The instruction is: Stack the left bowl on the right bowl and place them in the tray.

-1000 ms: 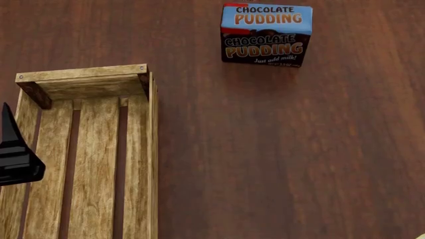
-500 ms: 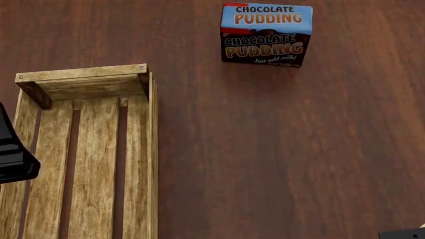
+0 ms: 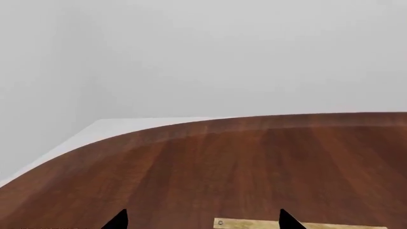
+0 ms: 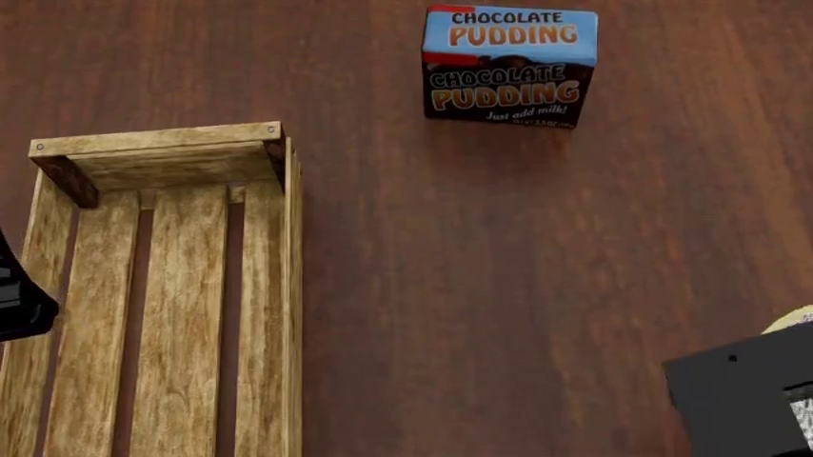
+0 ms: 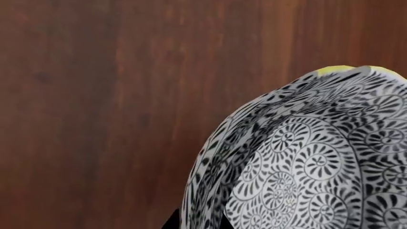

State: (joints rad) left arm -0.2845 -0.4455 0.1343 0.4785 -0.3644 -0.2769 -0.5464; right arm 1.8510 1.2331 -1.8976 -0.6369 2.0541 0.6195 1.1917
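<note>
1. We see the tray (image 4: pixel 166 286) bare at the desk's (image 4: pixel 508 286) left edge; nothing is placed yet
2. Our right wrist view fills with a patterned bowl (image 5: pixel 305 157); stacking cannot be confirmed
3. Left gripper (image 3: pixel 202 220) stands open and empty; the right's jaws we cannot tell

The tray (image 4: pixel 166 286) lies at the table's (image 4: pixel 508 286) left, the pudding box (image 4: pixel 508 67) stands behind and right of it, well apart, and a bowl (image 5: pixel 305 157) is at the near right.
</note>
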